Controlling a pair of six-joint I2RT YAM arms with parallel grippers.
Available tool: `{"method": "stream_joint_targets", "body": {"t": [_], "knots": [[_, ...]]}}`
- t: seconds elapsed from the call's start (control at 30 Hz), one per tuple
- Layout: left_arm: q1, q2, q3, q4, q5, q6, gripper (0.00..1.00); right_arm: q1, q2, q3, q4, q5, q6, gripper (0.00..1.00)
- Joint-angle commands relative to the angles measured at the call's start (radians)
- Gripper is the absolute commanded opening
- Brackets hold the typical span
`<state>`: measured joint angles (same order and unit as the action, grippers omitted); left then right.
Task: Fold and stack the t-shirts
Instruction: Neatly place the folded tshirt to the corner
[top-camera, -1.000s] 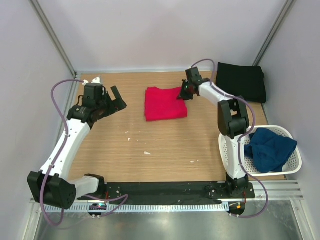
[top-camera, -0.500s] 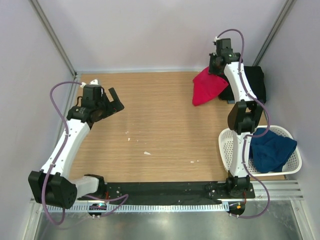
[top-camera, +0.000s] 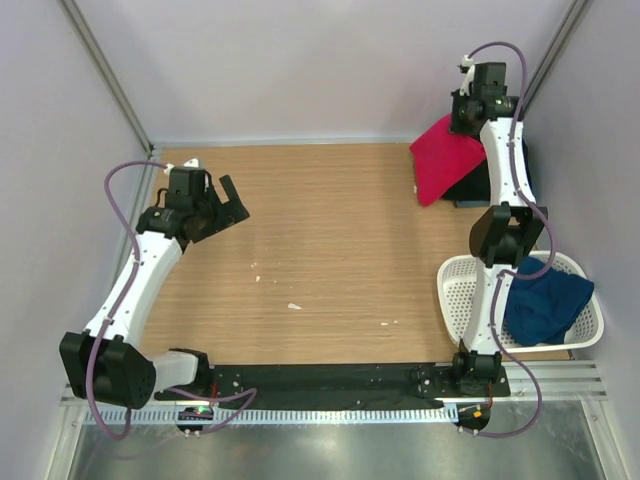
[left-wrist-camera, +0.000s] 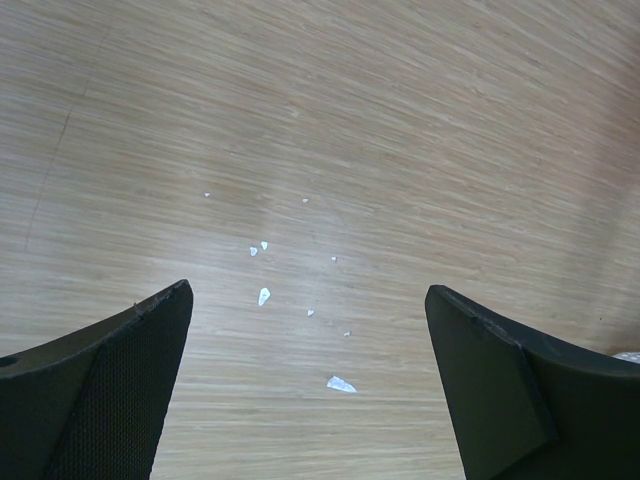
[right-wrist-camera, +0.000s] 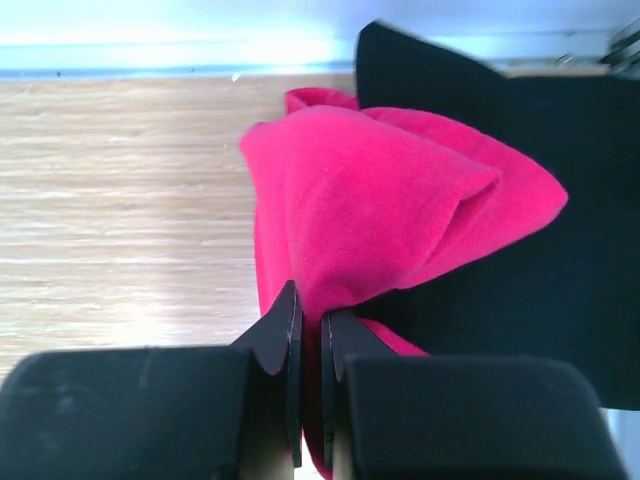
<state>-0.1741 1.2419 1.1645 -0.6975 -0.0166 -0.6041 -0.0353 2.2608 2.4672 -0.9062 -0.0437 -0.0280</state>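
Observation:
A folded bright red t-shirt (top-camera: 441, 158) (right-wrist-camera: 370, 215) hangs in the air at the table's far right, pinched in my right gripper (top-camera: 470, 118) (right-wrist-camera: 310, 325), which is shut on its edge. Under and behind it lies the folded black t-shirt (top-camera: 500, 175) (right-wrist-camera: 520, 180), partly hidden by the red one and the arm. A dark navy blue t-shirt (top-camera: 545, 303) sits crumpled in the white basket (top-camera: 455, 290). At the far left, my left gripper (top-camera: 222, 203) (left-wrist-camera: 310, 345) hovers open over bare wood, nothing between its fingers.
The white perforated basket stands at the near right beside the right arm's base. Small white scraps (top-camera: 294, 306) (left-wrist-camera: 340, 383) dot the wooden tabletop (top-camera: 330, 250). Grey walls close in the back and both sides.
My right gripper has lifted the red t-shirt off the table's middle and carried it back and right, over the black t-shirt. The left arm has barely moved.

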Motion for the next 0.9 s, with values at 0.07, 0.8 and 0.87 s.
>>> {"method": "stream_joint_targets", "body": {"t": [0.07,0.8,0.87], "knots": [[0.007,0.010,0.050,-0.026,0.001,-0.014,1.00,-0.067,-0.058,0.095,0.059,-0.093,-0.058,0.01],[0.008,0.042,0.067,-0.063,-0.002,-0.088,1.00,-0.235,-0.004,0.092,0.127,-0.134,-0.119,0.01],[0.008,0.047,0.067,-0.072,-0.014,-0.095,1.00,-0.239,0.019,0.091,0.128,-0.099,-0.150,0.01]]}}
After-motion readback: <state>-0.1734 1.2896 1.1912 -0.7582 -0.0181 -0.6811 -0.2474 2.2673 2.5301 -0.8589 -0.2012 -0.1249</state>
